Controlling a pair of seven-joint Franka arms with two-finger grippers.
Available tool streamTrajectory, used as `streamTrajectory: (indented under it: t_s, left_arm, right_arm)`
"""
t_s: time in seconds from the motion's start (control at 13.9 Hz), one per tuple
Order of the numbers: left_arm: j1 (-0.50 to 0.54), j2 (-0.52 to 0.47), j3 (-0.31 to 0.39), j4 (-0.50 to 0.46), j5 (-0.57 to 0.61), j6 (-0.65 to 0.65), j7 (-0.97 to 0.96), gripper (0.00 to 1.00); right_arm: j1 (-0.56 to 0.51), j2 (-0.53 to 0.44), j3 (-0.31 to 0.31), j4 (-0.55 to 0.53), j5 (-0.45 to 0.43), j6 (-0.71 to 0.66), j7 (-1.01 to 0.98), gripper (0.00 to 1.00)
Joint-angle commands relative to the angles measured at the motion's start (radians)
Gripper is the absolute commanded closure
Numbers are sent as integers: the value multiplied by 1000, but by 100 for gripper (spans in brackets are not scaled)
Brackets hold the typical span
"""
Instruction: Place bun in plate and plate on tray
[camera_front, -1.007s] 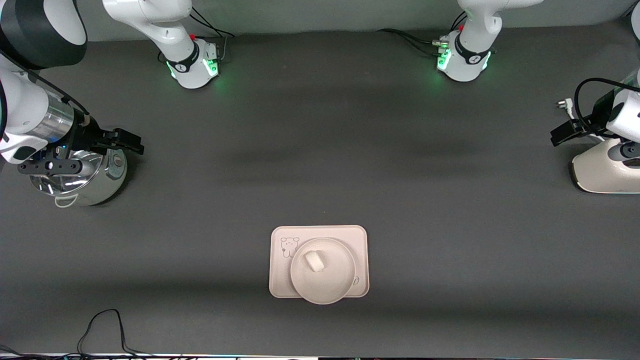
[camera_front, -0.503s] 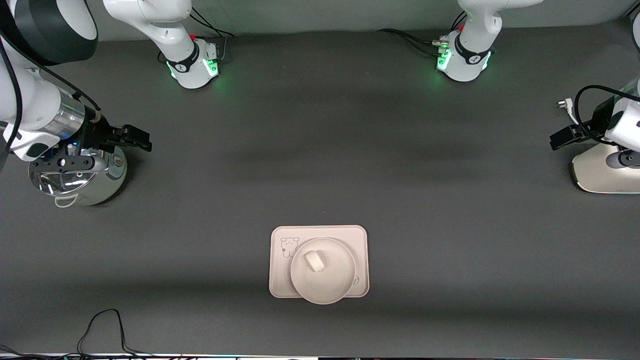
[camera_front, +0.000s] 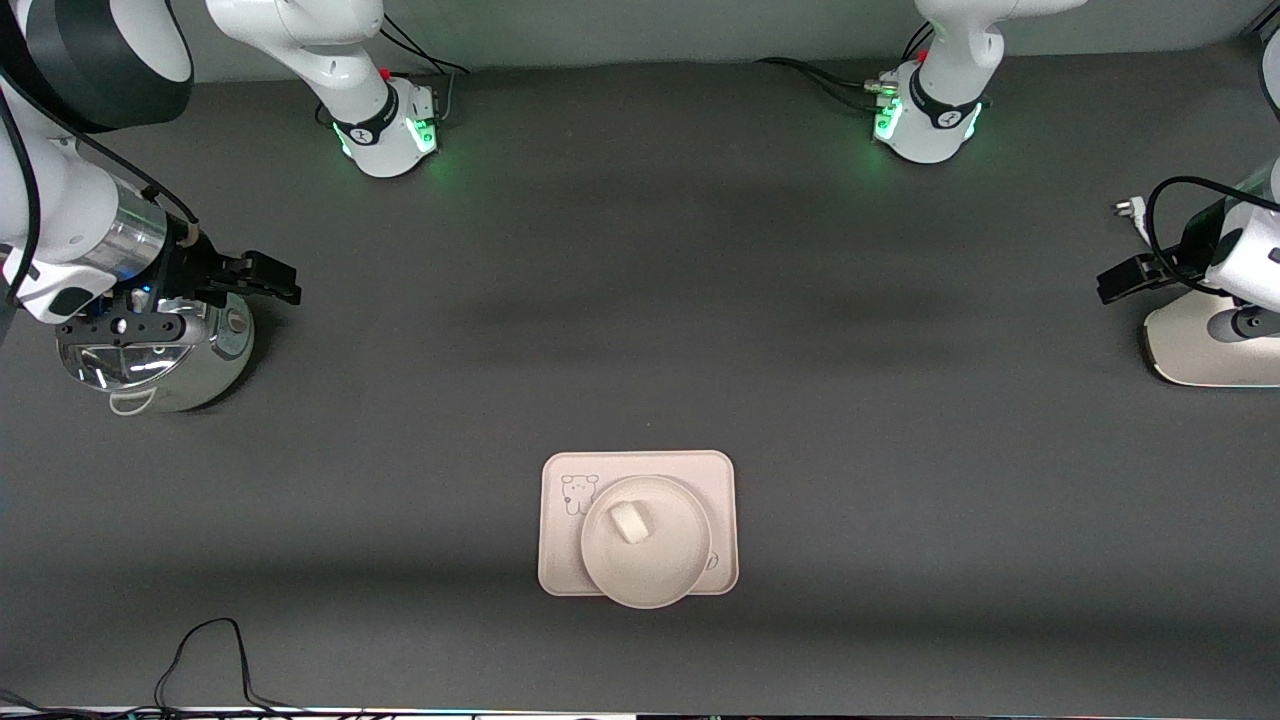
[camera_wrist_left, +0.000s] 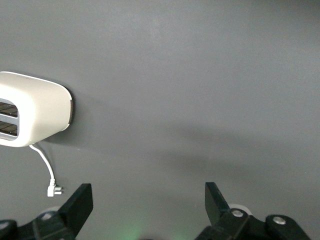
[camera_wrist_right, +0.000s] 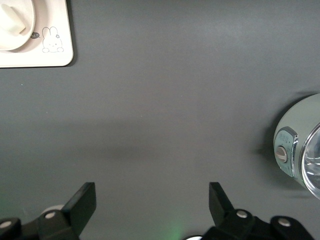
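Observation:
The white bun (camera_front: 630, 522) lies in the round cream plate (camera_front: 662, 566), off the plate's middle. The plate sits on the rectangular tray (camera_front: 722, 478), overhanging the tray edge nearest the front camera. My right gripper (camera_front: 272, 280) is open and empty, up over the pale kitchen appliance at the right arm's end. Its wrist view (camera_wrist_right: 149, 200) shows a tray corner (camera_wrist_right: 30, 59), the plate rim (camera_wrist_right: 27, 35) and the bun (camera_wrist_right: 12, 21). My left gripper (camera_front: 1122, 278) is open and empty by the toaster, shown in its wrist view (camera_wrist_left: 149, 200) over bare table.
A pale kitchen appliance with a clear window stands at the right arm's end of the table, also in the right wrist view (camera_wrist_right: 300, 150). A white toaster (camera_front: 1205, 345) stands at the left arm's end, with its cord plug (camera_wrist_left: 52, 190) on the table. A black cable (camera_front: 205, 650) loops at the front edge.
Both grippers shifted slightly over their ends of the table, the right one a little toward the table's middle. The bun, plate and tray have not moved.

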Motion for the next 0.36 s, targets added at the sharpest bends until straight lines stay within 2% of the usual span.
streamTrajectory:
  t_s: [0.0,0.29]
  left_arm:
    - [3,23,-4,59,2,-43,14,0]
    - [-8,54,-9,127,-7,-130,16,0]
  right_arm:
    - [-6,-20,-1,-21,-16,14,8,0]
    - [-5,-19,-1,-21,-16,15,8,0]
